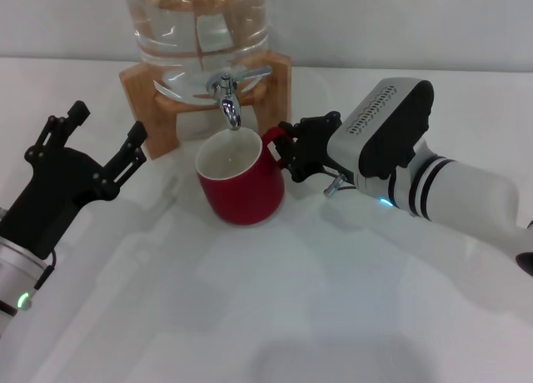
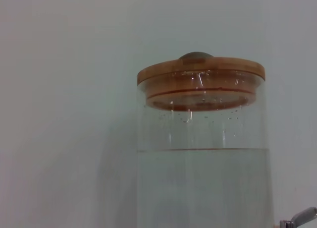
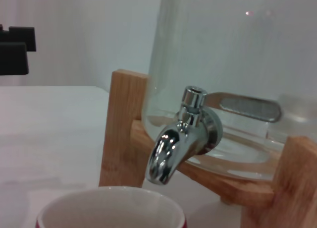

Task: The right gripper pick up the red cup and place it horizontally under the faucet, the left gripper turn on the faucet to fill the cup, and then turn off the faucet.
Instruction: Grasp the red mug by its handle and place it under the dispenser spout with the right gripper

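Water fills much of the clear glass jar (image 1: 198,25), which sits on a wooden stand (image 1: 141,87) under a round wooden lid (image 2: 200,69). Its small shiny chrome faucet (image 1: 227,97) points its spout down at the squat dark-red ceramic cup (image 1: 241,183), held tilted directly beneath, cream inside showing. The right gripper (image 1: 287,154), a black claw, has its jaws pinching the cup's loop handle. The left gripper (image 1: 104,141), another black claw, hovers left of the stand with jaws spread, touching nothing.
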Tool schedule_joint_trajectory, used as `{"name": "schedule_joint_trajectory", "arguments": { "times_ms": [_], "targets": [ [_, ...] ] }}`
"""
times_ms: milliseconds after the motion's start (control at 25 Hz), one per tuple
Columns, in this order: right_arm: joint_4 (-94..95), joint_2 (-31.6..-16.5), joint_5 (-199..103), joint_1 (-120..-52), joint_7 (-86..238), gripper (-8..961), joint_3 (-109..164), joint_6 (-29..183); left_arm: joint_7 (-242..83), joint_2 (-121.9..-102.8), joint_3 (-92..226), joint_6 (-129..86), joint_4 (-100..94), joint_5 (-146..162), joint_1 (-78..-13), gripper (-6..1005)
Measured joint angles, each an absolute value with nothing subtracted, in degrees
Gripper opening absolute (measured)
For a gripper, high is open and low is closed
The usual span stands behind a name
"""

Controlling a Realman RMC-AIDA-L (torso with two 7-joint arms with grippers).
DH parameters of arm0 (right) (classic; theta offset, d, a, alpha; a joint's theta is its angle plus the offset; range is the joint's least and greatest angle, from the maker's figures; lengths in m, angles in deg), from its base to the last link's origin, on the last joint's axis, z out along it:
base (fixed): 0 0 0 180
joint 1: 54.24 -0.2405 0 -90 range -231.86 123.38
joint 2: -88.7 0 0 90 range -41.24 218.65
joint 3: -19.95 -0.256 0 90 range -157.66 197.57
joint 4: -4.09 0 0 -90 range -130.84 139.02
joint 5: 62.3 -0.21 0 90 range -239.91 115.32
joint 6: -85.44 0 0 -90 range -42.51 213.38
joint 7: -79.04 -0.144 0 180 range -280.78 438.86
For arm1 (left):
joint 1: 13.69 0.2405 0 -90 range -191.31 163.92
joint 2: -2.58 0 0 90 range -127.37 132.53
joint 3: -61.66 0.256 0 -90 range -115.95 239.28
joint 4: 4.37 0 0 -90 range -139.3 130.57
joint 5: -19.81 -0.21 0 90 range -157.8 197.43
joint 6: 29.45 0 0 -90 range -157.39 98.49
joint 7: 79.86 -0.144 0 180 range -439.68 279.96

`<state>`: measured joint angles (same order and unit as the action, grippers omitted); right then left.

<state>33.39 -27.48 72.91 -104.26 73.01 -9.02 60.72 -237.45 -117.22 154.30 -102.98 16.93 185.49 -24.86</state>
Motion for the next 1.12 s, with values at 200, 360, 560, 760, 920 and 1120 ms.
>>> {"name": "schedule_joint_trajectory", "arguments": {
  "times_ms": [200,360,560,760,920,1120],
  "targets": [
    [33.54,-27.49,73.02,-104.3,72.98,127,-8.24,60.66,-237.45,-117.21,154.3,-102.97,16.9,185.49,-24.86,872],
    [33.63,-27.49,73.05,-104.43,72.99,132,-7.75,60.61,-237.45,-117.21,154.3,-103.02,16.85,185.49,-24.86,872],
    [33.63,-27.49,72.92,-104.69,72.86,160,-7.6,60.51,-237.45,-117.21,154.29,-103.05,16.81,185.49,-24.85,872],
    [33.63,-27.49,72.61,-105.0,72.86,201,-7.88,60.97,-237.45,-117.21,154.3,-103.07,16.81,185.49,-24.86,872],
    [33.62,-27.49,72.29,-105.59,72.79,225,-8.11,62.08,-237.45,-117.21,154.3,-103.1,16.81,185.49,-24.96,872],
    [33.46,-27.49,70.08,-106.62,72.67,227,-8.21,63.69,-237.45,-117.21,154.3,-103.11,16.81,185.5,-25.11,872]
  ]
}}
